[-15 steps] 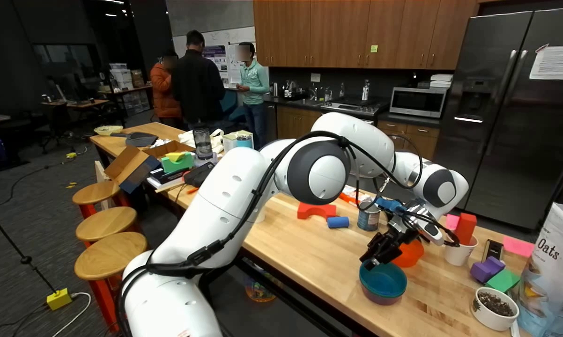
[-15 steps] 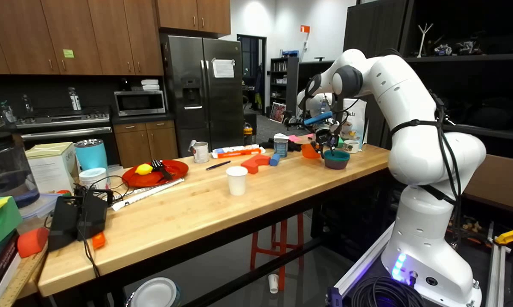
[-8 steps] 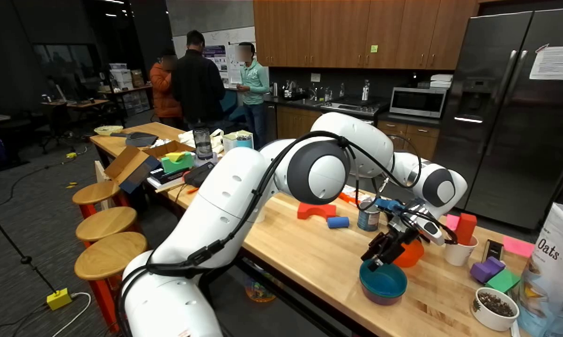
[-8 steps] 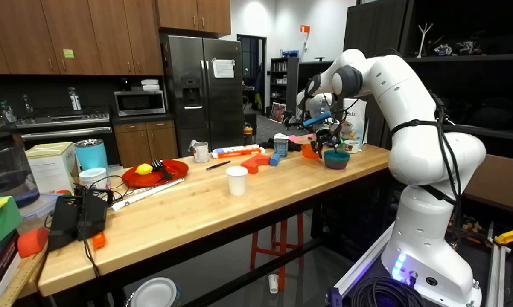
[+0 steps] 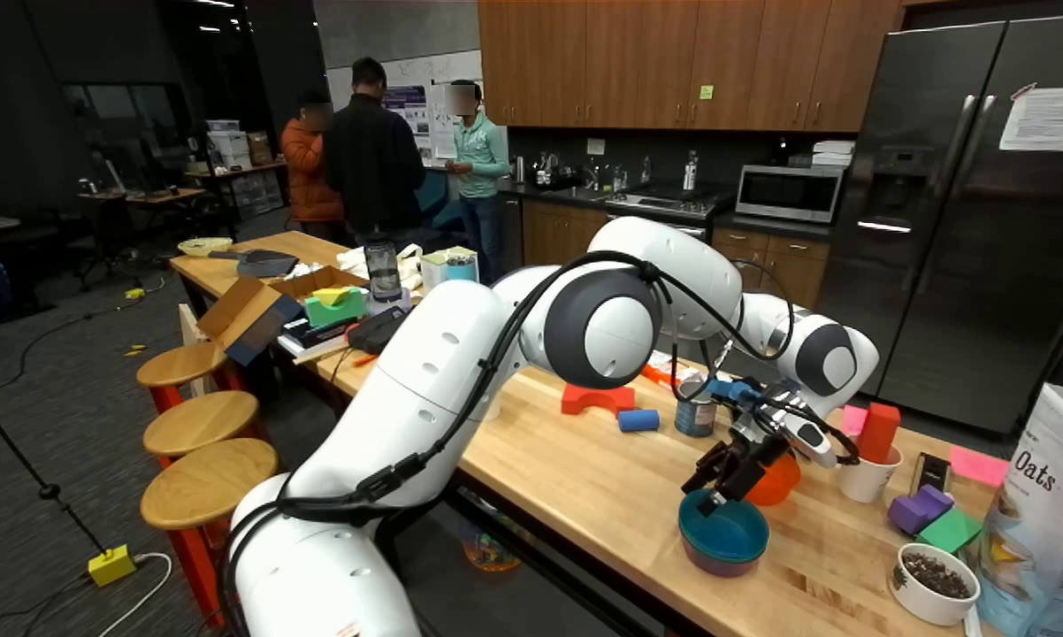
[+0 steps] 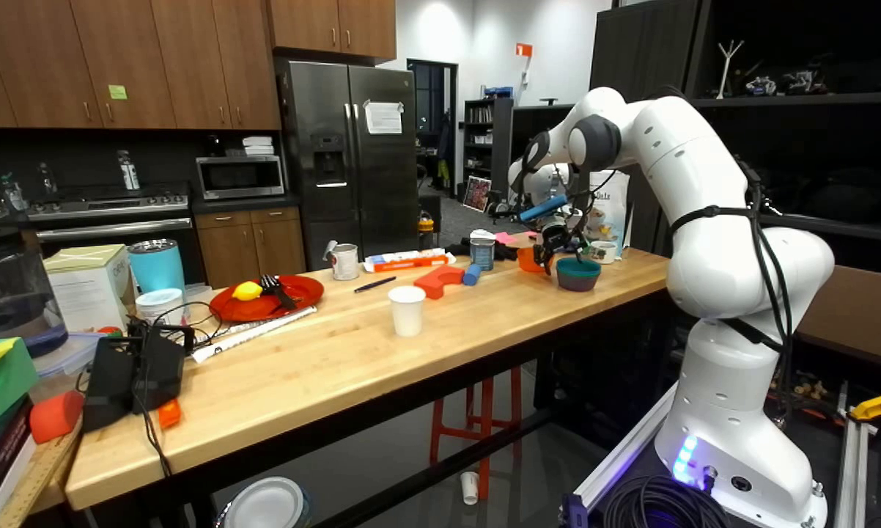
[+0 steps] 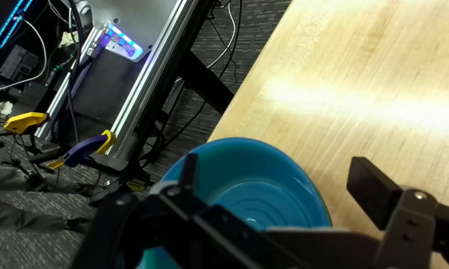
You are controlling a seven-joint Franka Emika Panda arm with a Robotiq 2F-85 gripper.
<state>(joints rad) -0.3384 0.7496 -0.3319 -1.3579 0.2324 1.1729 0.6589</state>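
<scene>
Wrist view: A robot's black gripper [image 7: 278, 180] stands with its jaws spread wide, nothing in its grasp, above a teal bowl [image 7: 262, 194] on a butcher-block table [image 7: 359, 56]. Taking the bowl as the clock face, one fingertip [image 7: 188, 172] overlaps its wall near ten o'clock while the other stands out past the rim at three; whether either touches cannot be told. In both exterior views, the teal bowl sits nested in a mauve bowl [image 5: 717, 564] near the table's edge. On the same clock in an exterior view, the gripper is at eleven o'clock over the rim, an orange bowl [image 5: 773, 484] just beside at one, a tin can [image 5: 696, 418] near twelve, and a blue cylinder block [image 5: 639, 420] and a red arch block [image 5: 598, 395] farther off toward eleven. A white paper cup [image 5: 863, 485] holding a red block [image 5: 878, 432] stands at two o'clock, a purple block [image 5: 919, 510] at three. In an exterior view, a red plate [image 6: 306, 290] bearing a lemon [image 6: 248, 291] lies well apart, at nine o'clock.
</scene>
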